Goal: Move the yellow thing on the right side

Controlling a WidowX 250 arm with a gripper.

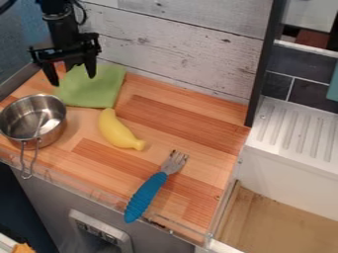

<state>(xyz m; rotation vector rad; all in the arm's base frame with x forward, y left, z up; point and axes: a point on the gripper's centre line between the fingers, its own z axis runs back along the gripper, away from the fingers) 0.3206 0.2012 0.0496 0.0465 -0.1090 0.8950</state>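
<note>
Yellow banana (117, 129): on bench (185, 123), lower right of gripper (72, 80) in view, apart from it. Gripper: spread wide, holding nothing, hanging near cloth (92, 91).

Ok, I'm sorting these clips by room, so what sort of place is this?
Likely a toy kitchen, judging by the metal pot, the blue-handled fork and the ribbed white draining board.

The yellow toy banana (117, 129) lies on its side on the wooden counter, between green cloth and blue-handled fork.
</note>
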